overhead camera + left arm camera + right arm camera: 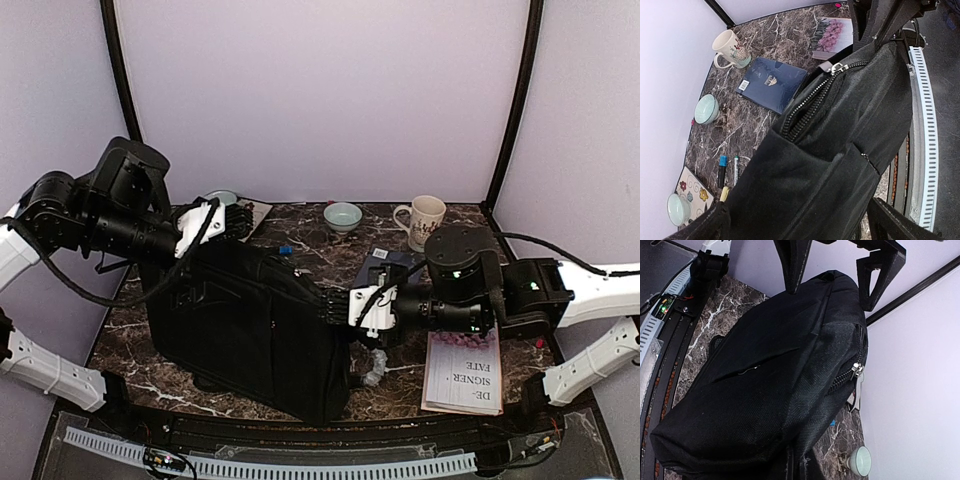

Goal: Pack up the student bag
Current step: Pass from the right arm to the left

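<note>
The student bag point(250, 325), a big black backpack, lies across the middle-left of the marble table point(300, 250). Its zip is partly open, with the metal pull point(838, 67) near the top. My left gripper point(238, 222) is open and straddles the bag's far-left end, one finger point(705, 225) on each side of the fabric. My right gripper point(335, 305) is shut on the bag's right edge. In the right wrist view its fingertips are buried under the bunched black fabric point(795, 460).
A dark blue notebook point(771, 84) lies right of the bag. A flowered mug point(425, 220) and a teal bowl point(343, 215) stand at the back. A book point(465, 370) lies under the right arm. Markers point(722, 170), a flowered tile point(692, 192) and a small cup point(677, 209) sit back left.
</note>
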Available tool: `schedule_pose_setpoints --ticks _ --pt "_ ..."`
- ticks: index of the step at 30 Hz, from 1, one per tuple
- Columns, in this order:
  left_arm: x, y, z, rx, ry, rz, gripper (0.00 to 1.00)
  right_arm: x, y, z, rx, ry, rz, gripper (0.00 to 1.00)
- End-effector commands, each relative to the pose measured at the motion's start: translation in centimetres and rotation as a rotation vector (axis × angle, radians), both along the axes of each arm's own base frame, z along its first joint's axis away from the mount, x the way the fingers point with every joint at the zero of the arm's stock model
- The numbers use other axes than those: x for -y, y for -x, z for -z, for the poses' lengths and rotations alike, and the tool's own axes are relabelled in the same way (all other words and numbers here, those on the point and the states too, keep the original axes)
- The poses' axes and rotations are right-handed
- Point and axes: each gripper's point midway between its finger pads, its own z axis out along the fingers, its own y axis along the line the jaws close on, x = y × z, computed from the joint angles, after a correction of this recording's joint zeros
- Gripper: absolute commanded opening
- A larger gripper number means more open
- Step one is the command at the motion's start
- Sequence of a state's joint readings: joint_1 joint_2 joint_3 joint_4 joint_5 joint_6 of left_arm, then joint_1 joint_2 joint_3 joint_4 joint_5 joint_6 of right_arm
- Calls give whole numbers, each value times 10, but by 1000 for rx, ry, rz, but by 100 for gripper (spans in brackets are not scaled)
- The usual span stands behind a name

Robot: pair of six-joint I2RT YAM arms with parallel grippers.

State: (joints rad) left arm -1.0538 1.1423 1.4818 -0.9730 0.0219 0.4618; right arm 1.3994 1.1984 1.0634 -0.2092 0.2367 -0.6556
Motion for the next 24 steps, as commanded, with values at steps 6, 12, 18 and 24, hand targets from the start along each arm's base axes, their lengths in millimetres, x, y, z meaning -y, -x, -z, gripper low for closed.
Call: schedule_pose_setpoints --ticks 6,12,18,24 --pt "16 -4 -19 50 4 79 96 -11 1 -48 174 -99 -27 0" --pt "15 0 -30 53 -47 129 99 -16 10 -48 198 -81 -70 0" --pt "15 26 -9 -112 -67 191 97 -11 6 -43 203 -73 -38 0" --pt "3 18 19 -97 -134 134 64 -4 -1 -48 220 -108 9 0"
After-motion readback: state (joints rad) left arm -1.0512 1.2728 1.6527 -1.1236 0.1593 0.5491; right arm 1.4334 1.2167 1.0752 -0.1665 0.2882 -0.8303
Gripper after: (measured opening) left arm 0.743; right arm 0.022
